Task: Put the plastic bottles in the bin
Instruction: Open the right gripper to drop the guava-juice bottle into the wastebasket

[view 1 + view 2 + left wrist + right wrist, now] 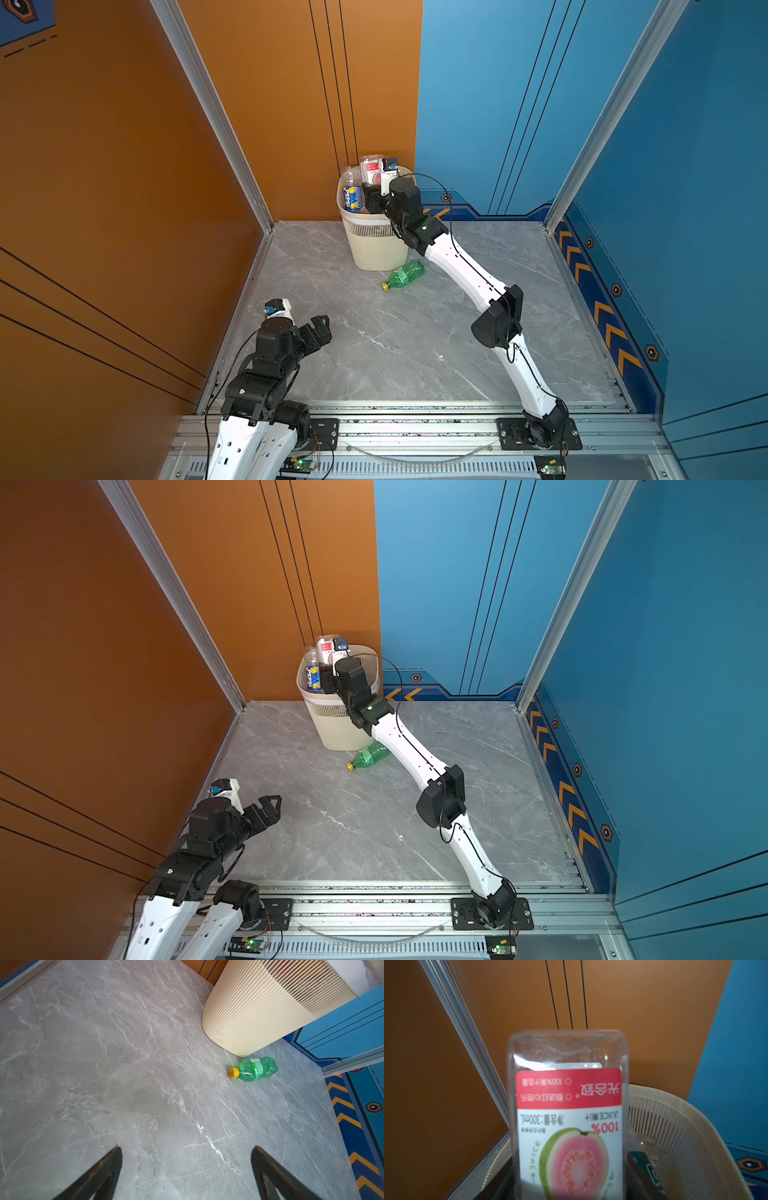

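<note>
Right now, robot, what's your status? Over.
Left gripper open. Right gripper at juice bottle over bin, grip unclear. Green bottle lies on table beside bin. Nothing blocking.

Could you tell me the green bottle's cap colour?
The cap is yellow, clearest in the left wrist view.

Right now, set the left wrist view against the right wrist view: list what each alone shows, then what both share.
Left wrist only: the green bottle lying on the table beside the bin, and the open left gripper. Right wrist only: an upside-down juice bottle over the bin's rim. Both: the bin's ribbed wall and the orange wall.
</note>
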`<state>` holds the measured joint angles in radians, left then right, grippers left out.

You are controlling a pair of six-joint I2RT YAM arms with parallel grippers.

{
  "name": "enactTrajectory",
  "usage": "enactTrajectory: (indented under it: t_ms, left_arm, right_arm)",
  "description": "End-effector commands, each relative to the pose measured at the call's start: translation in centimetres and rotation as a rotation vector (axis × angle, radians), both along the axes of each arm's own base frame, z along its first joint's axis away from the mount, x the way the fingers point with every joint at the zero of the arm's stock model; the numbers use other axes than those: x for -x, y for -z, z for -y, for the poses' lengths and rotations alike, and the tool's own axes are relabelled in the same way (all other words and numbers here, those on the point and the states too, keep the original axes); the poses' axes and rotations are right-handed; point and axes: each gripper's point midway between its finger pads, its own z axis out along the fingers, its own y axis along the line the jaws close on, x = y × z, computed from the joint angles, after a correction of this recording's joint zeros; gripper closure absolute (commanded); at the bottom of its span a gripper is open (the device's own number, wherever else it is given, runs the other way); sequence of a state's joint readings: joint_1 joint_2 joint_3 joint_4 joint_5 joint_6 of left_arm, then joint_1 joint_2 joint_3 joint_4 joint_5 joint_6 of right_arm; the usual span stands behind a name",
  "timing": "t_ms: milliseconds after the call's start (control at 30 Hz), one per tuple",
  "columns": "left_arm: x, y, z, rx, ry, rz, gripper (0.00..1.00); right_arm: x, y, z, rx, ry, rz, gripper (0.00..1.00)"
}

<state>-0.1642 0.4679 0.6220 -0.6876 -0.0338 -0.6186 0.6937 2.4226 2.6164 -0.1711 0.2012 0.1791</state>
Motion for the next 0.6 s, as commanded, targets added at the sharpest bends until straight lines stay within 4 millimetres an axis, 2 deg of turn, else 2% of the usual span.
enactTrajectory:
  t_ms: [0,133,267,400,500,567]
  left_arm:
    - [-0.3,0.7,0.3,0.02,0.006,-0.018,0.02]
    - [-0.9,0.6,0.8,0.042,0.021,-0.015,0.02]
    - [-1.6,0.4,1.3,0.055,0.041,-0.013,0.02]
    - [-2.5,0.0,2.0,0.053,0.083,-0.003,0.02]
    - [-3.7,-0.6,2.8,0.034,0.132,-0.005,0.02]
    - [-4.6,-1.0,3.6,0.014,0.178,-0.009,0.02]
  right_arm:
    - [-0.6,-2.5,1.1,-0.064,-0.019,0.043,0.29]
    - [0.4,-3.2,1.3,-0.011,-0.035,0.031,0.01]
    - [2.1,-5.3,2.5,0.006,-0.029,0.02,0.01]
    - [4.6,-8.2,4.9,-0.015,-0.006,0.026,0.0]
    - [7.4,-11.3,7.8,-0.071,0.013,0.07,0.01]
    - [9.1,-11.9,9.8,-0.093,0.022,0.071,0.01]
